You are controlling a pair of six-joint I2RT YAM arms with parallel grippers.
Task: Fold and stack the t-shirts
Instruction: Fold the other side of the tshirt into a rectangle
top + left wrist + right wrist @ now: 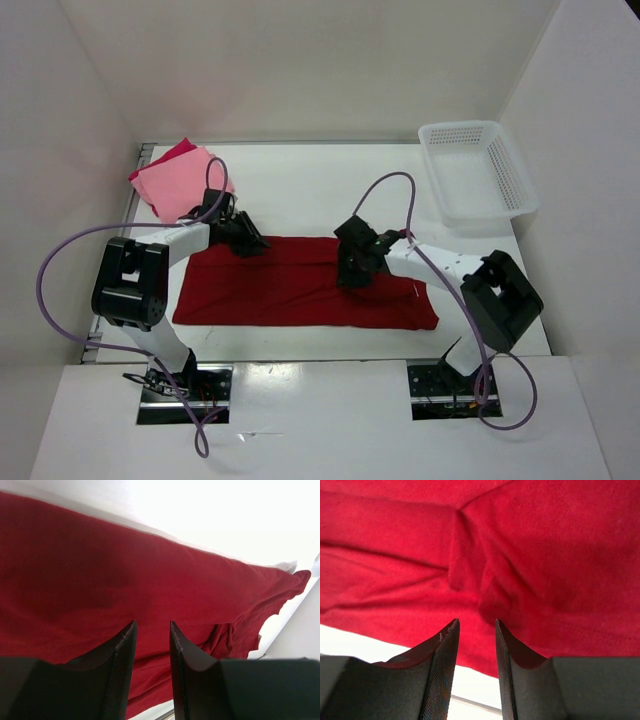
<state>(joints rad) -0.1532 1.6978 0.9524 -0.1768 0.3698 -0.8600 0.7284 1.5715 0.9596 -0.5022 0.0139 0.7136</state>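
Centrally, the large dark red cloth t-shirt (300,290) lay in a long band. Left gripper (254,245) and right gripper (351,279) sat over it, jaws narrowly apart, empty. Light salmon cloth shirt (182,185) lay far-left, white lattice plastic basket (478,170) far-right.

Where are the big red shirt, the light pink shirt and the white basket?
big red shirt (300,290), top view, flat middle
light pink shirt (178,188), top view, flat middle
white basket (470,165), top view, bare floor

A large dark red t-shirt (300,290) lies flat mid-bench (320,190), folded into a long band with slight creases. At the far-left corner, a folded light salmon pink t-shirt (175,187) rests atop a crimson-pink t-shirt (172,151).
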